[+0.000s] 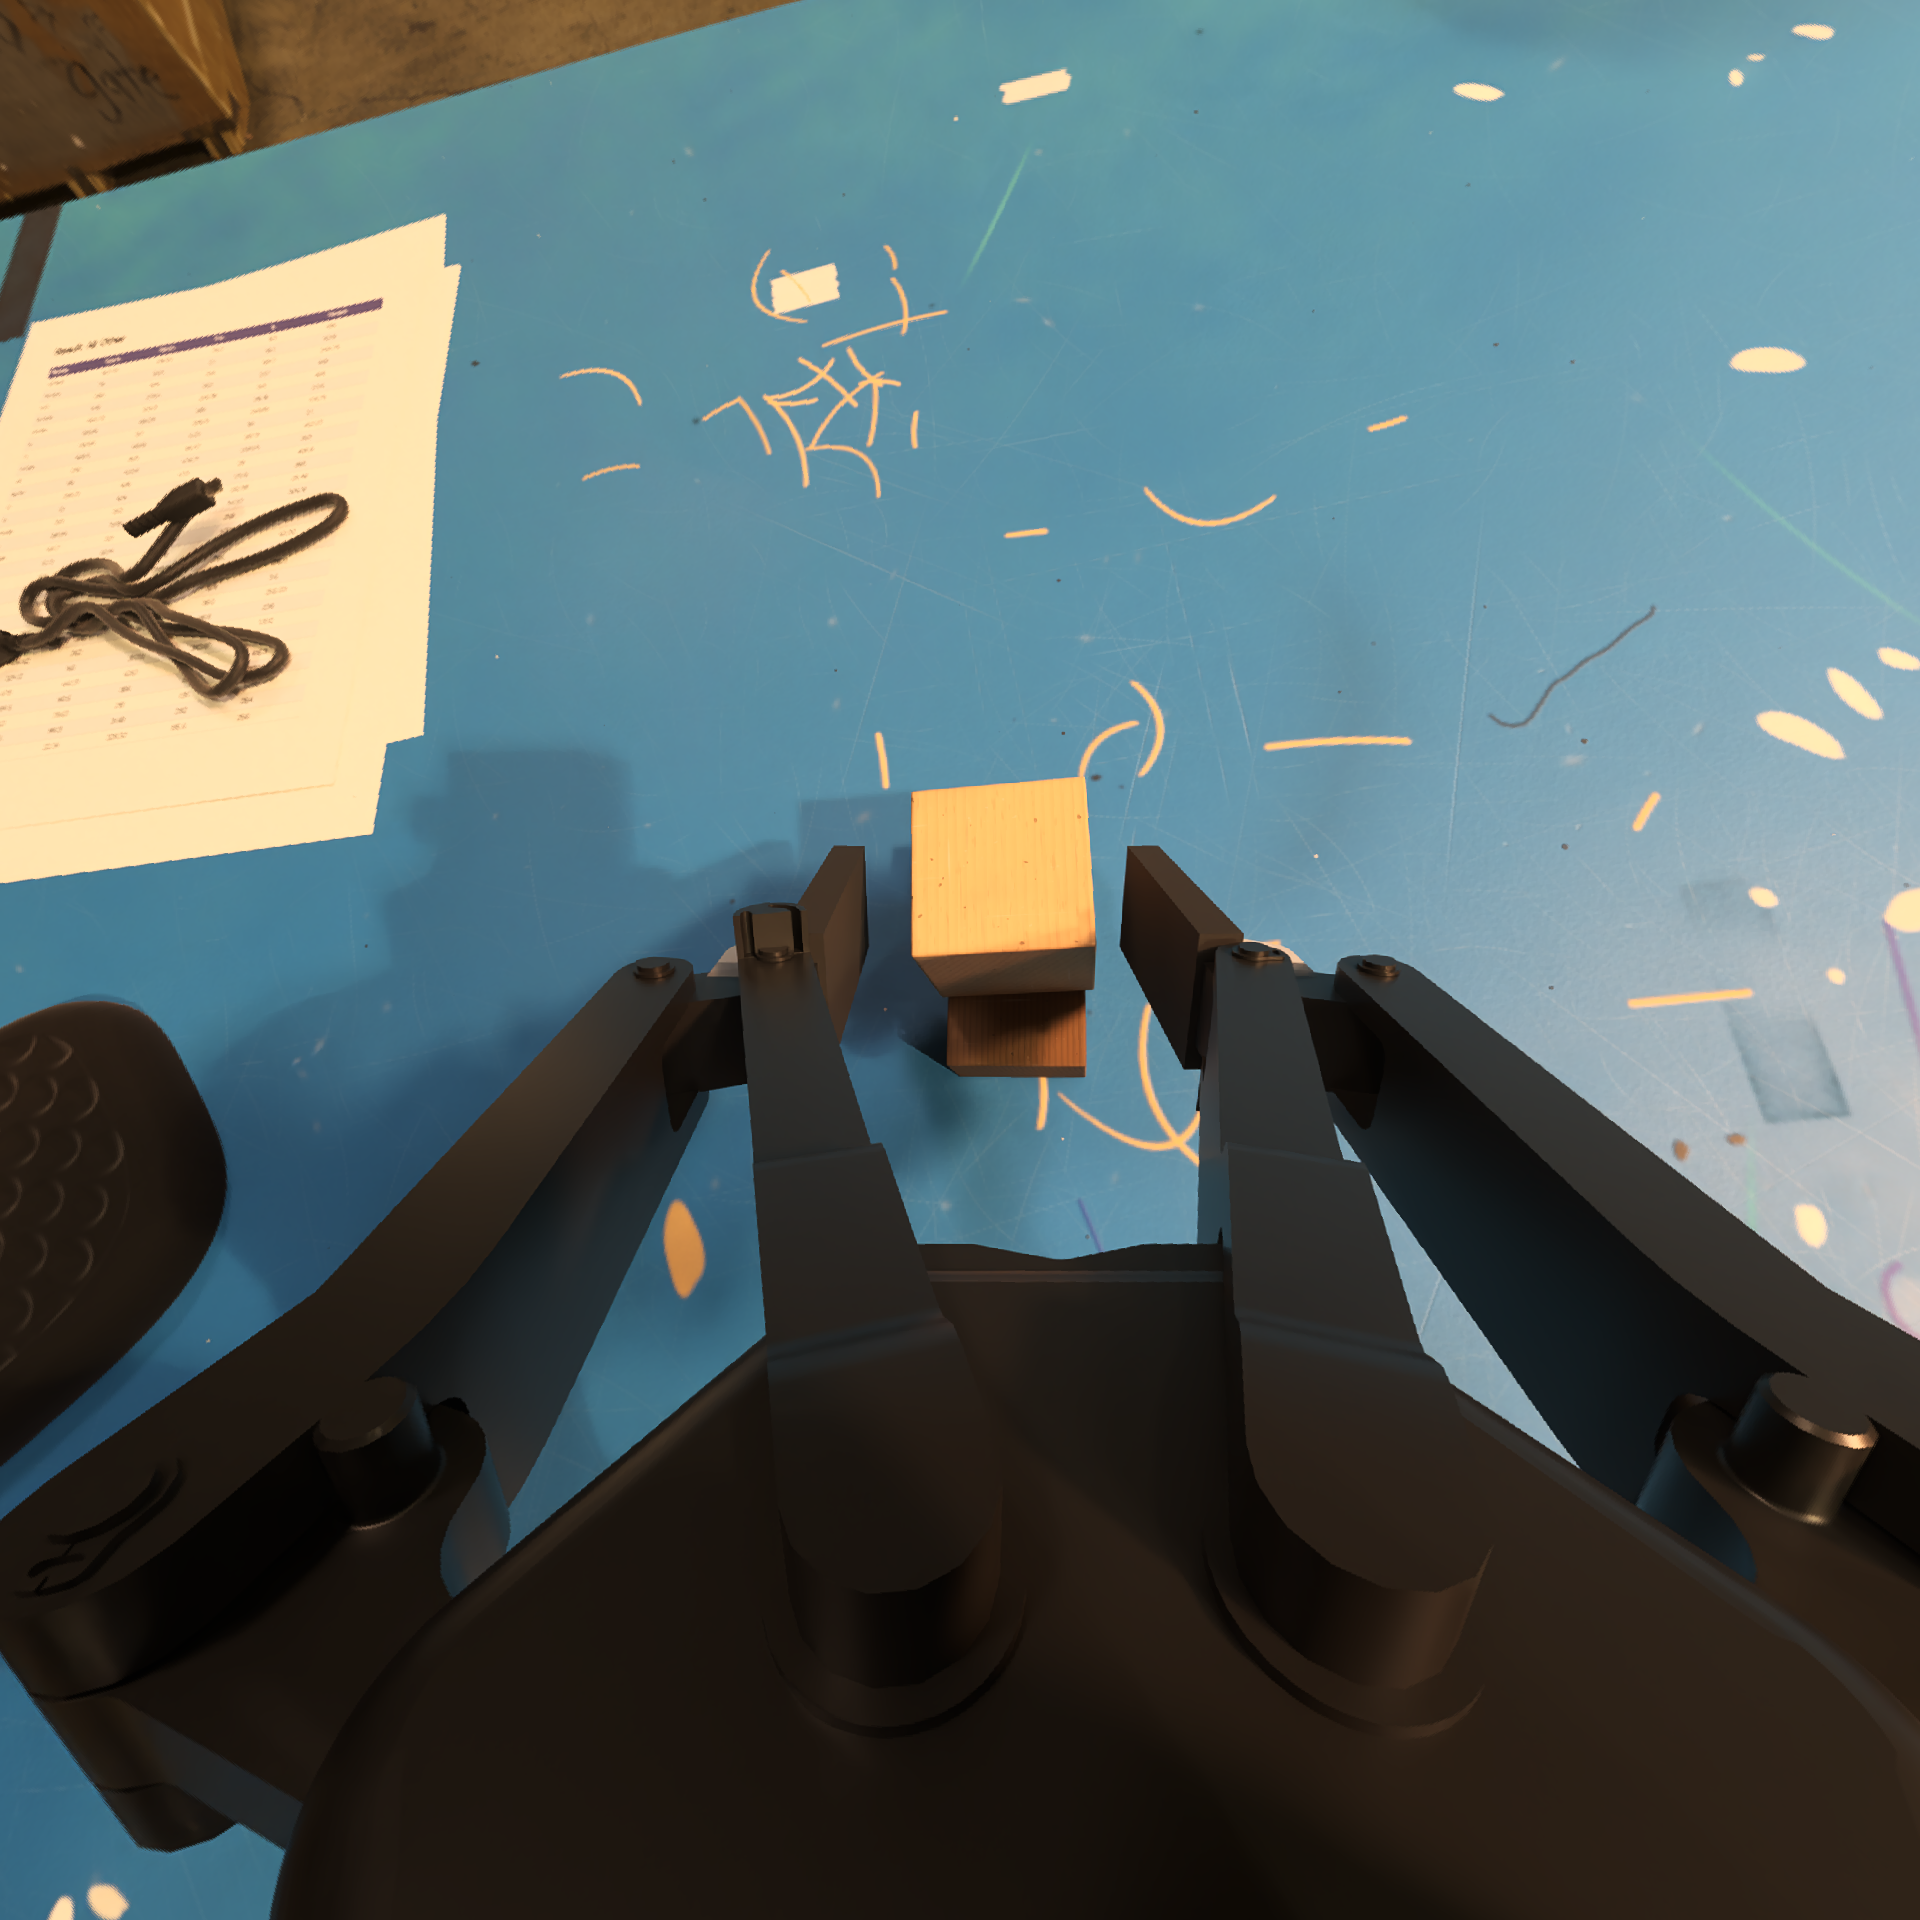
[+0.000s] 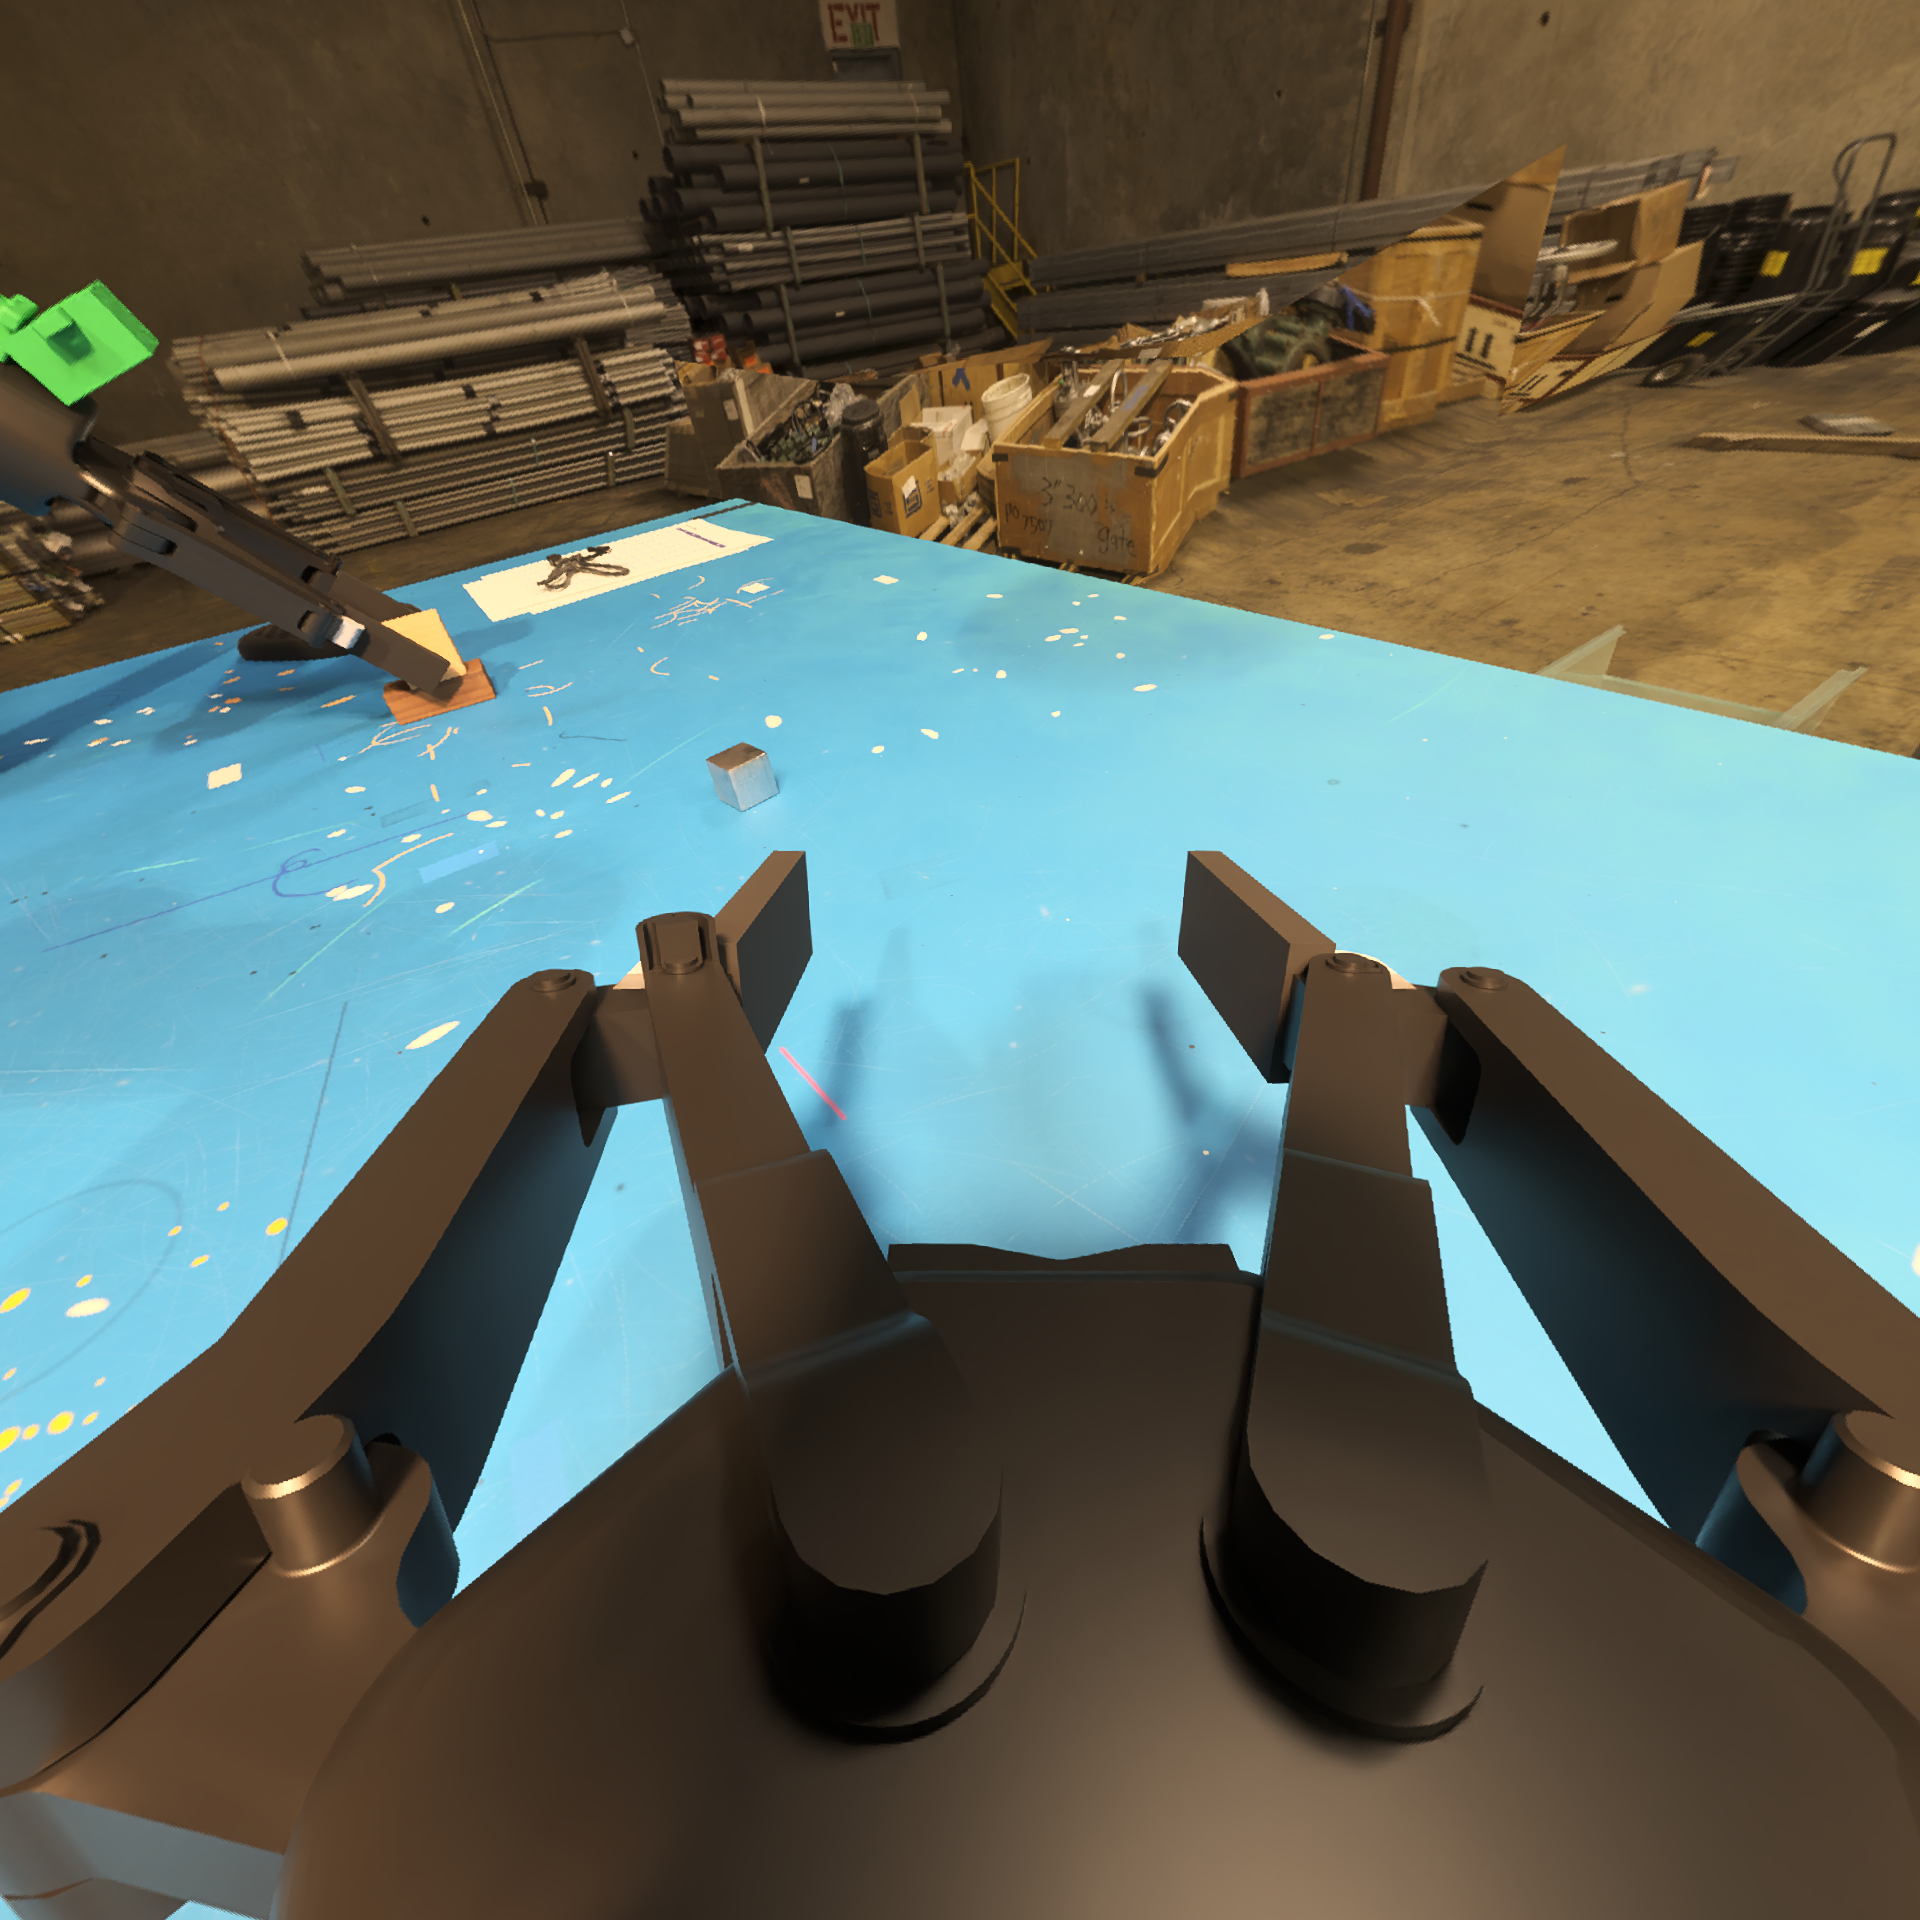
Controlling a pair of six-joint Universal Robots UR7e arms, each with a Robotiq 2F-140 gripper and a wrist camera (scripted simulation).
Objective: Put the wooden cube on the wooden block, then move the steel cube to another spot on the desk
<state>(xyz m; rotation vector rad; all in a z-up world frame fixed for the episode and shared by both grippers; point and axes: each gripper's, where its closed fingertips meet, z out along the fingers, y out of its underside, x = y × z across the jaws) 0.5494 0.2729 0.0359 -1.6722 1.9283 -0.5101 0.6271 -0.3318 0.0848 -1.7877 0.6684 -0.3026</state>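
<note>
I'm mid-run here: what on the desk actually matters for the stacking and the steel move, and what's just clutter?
Job items:
- wooden cube, sitting on the wooden block, between the open left hand's fingers
- wooden block
- steel cube, alone on the blue desk, ahead of the open right hand

Clutter:
- printed sheets
- black cord on them
- black textured object at the left edge

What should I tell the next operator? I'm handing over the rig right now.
Left gripper: open, fingers either side of the wooden cube, with small gaps.
Right gripper: open, empty, above bare desk.
Wooden cube sits on the wooden block; that step looks done.
Steel cube stands alone mid-desk, ahead of the right gripper, untouched.
Left to do: back the left gripper away, then move the steel cube elsewhere.
</note>
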